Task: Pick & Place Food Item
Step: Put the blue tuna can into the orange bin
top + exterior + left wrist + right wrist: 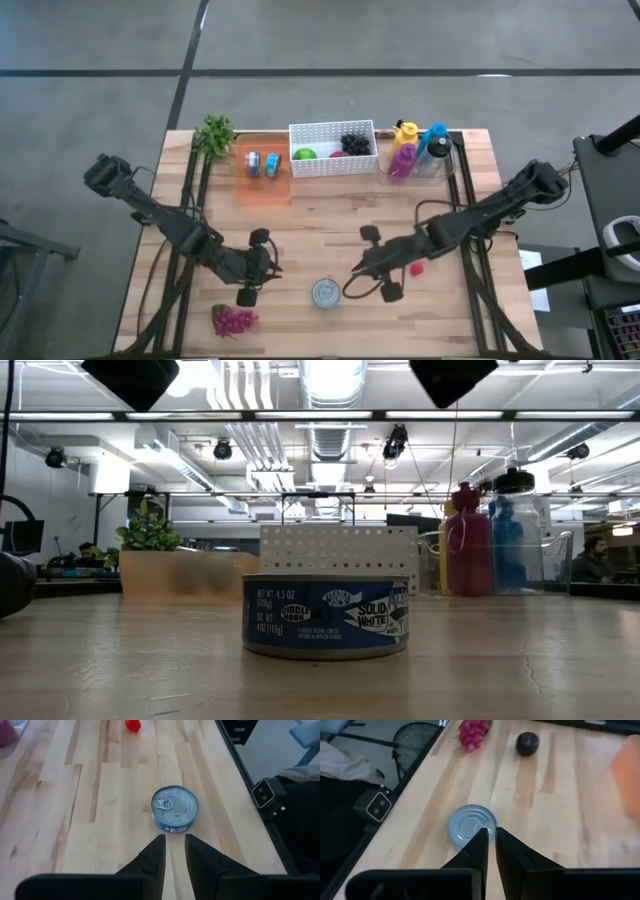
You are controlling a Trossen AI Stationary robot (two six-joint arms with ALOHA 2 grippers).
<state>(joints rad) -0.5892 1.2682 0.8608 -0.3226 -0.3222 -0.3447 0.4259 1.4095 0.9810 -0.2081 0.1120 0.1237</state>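
A flat round tin with a blue label (326, 293) stands on its base near the table's near edge, midway between both arms. It also shows as the tin (325, 617), the tin (175, 809) with a pull tab, and the tin (471, 825). My left gripper (268, 268) (174, 841) hovers to the tin's left, pointing at it, fingers almost together. My right gripper (358, 270) (492, 834) hovers to the tin's right, also pointing at it, fingers nearly touching. Neither touches the tin.
Pink grapes (233, 319) and a dark round fruit (526, 743) lie near the left gripper, and a small red item (416, 268) lies by the right arm. Along the far edge stand a plant (214, 133), an orange tray (263, 170), a white basket (333, 148) and a clear bin of bottles (420, 152).
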